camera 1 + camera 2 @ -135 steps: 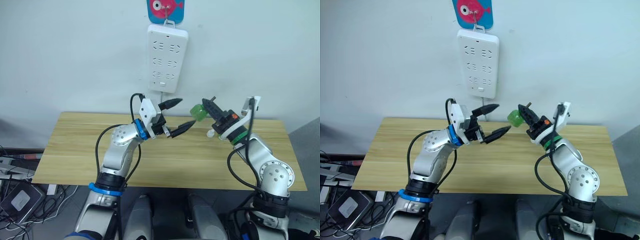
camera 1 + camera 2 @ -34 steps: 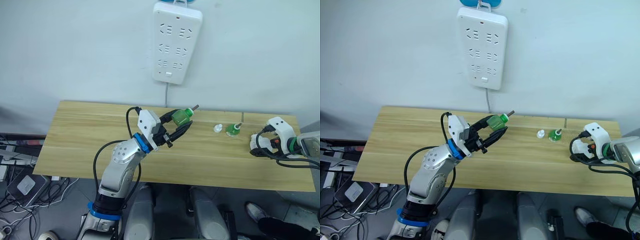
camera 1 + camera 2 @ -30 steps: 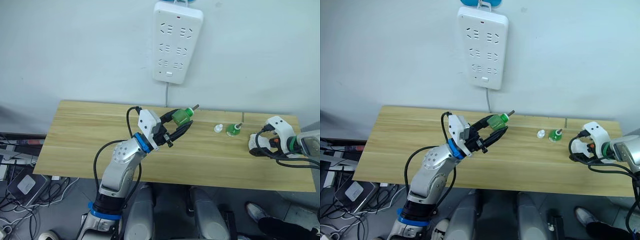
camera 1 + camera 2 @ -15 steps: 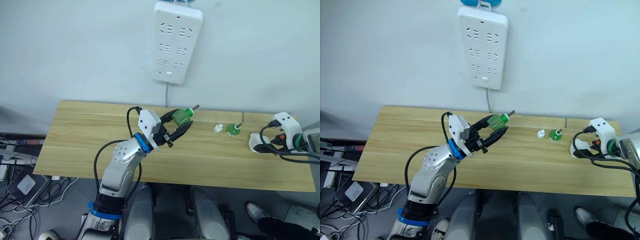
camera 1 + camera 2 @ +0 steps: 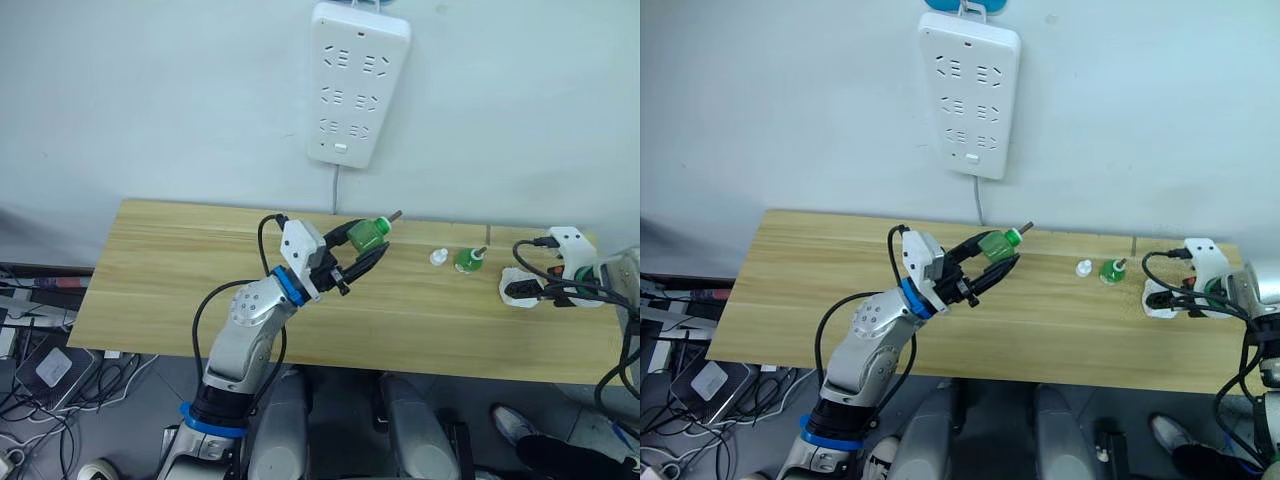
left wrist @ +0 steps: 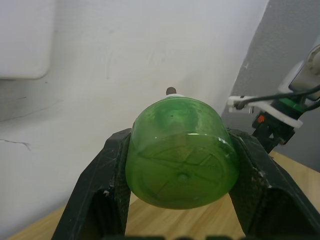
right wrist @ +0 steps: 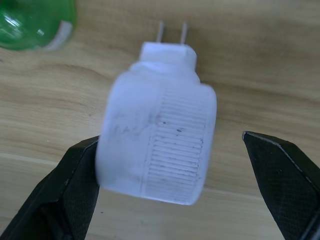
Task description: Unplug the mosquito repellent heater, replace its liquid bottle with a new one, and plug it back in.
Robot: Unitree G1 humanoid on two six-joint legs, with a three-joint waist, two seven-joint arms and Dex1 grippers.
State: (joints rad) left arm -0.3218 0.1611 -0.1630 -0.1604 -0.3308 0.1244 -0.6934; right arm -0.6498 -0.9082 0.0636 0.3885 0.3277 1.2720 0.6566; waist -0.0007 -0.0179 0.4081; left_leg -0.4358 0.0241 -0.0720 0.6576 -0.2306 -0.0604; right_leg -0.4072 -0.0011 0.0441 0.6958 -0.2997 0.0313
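Above the wooden table [image 5: 160, 270] hangs a power strip [image 5: 357, 82].

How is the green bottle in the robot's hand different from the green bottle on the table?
The held green bottle is up in the air, clamped in the left gripper; the table bottle rests on the wooden table, untouched. The held bottle lies tilted on its side, wick pointing toward the wall; the table bottle stands upright, wick up. Both are green with a dark wick.
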